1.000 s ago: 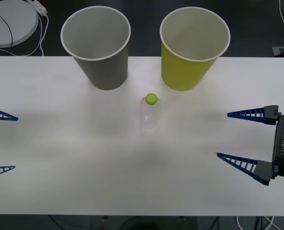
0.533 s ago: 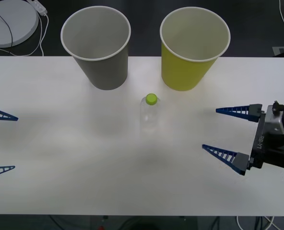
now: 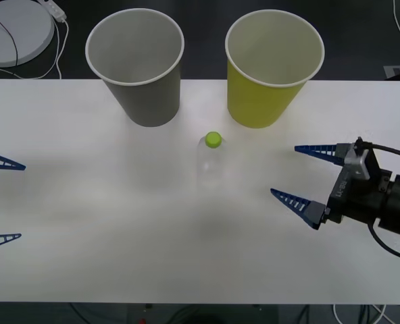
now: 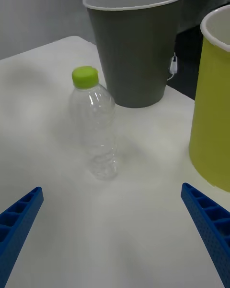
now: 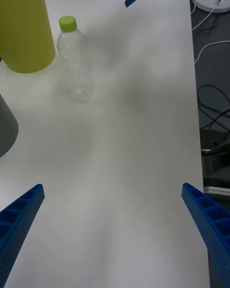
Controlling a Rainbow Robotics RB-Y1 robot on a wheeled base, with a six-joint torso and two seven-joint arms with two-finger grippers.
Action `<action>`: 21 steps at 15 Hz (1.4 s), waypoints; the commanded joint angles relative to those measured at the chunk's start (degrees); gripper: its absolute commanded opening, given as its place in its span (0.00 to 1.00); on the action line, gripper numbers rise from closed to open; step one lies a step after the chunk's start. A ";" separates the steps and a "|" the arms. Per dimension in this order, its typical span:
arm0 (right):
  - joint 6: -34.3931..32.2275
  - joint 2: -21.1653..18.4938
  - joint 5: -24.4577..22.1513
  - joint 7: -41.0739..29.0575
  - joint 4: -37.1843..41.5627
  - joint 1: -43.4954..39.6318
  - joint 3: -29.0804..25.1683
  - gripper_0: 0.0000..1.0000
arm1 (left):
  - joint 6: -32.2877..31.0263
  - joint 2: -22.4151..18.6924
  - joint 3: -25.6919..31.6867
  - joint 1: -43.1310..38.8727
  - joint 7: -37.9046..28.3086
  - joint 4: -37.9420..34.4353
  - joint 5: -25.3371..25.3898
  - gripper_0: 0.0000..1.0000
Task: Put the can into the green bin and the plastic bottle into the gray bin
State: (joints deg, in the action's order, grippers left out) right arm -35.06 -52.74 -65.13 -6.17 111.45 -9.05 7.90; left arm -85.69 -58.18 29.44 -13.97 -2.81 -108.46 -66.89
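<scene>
Plastic bottle [image 3: 211, 162] stands upright mid-table [image 3: 119, 256], just in front of the gap between gray bin [image 3: 136, 64] and green bin [image 3: 273, 66], touching neither. Right gripper [image 3: 296, 174] is spread wide, empty, pointing at the bottle from its right and well apart from it. Left gripper [image 3: 4, 200] sits at the table's left edge, also spread, holding nothing.

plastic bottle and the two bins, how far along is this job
Nothing looks binned yet: the plastic bottle stands upright on the table in front of the gray bin and green bin. In hand: the right gripper, open, points at the bottle without touching it. The left gripper waits open at the table's left edge. Left: grasp the bottle, drop it in gray.
</scene>
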 commanded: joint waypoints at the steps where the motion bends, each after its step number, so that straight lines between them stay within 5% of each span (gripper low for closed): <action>1: 2.45 3.16 0.00 0.98 -2.47 2.02 3.00 1.00 | -0.01 0.00 0.00 0.00 0.00 0.00 0.00 1.00; 6: 2.80 9.84 -5.97 1.77 -4.75 4.48 5.20 1.00 | -0.01 0.00 0.00 0.00 0.00 0.00 0.00 1.00; 13: 11.68 10.20 -6.06 2.92 -6.60 11.25 16.18 1.00 | -0.01 0.00 0.00 0.00 0.00 0.00 0.00 1.00; 21: 11.77 11.60 -6.24 3.44 -10.73 15.47 19.00 1.00 | -0.01 0.00 0.00 0.00 0.00 0.00 0.00 1.00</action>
State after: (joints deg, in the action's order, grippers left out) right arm -23.25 -41.51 -71.37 -2.89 101.43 5.88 26.60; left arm -85.69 -58.18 29.44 -13.97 -2.81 -108.46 -66.89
